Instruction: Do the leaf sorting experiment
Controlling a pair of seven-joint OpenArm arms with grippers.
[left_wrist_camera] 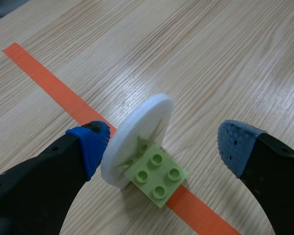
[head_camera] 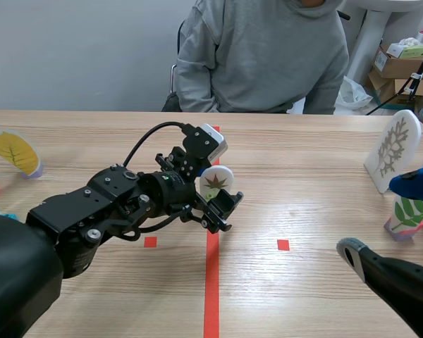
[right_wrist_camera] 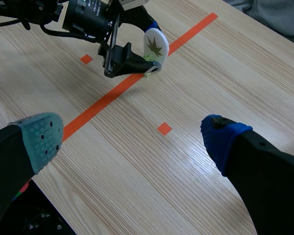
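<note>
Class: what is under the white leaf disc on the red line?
A light green studded brick carries the white disc upright and rests on the orange-red tape line. The stretch of tape beneath the brick is covered.

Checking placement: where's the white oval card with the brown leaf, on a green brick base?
Scene view, near centre: white oval card stands on the orange-red tape line, between the open fingers of the left gripper.

Light wooden table (head_camera: pixel 324 141), plain grey wall (head_camera: pixel 77 49), cardboard boxes (head_camera: pixel 402 67) at far right
</note>
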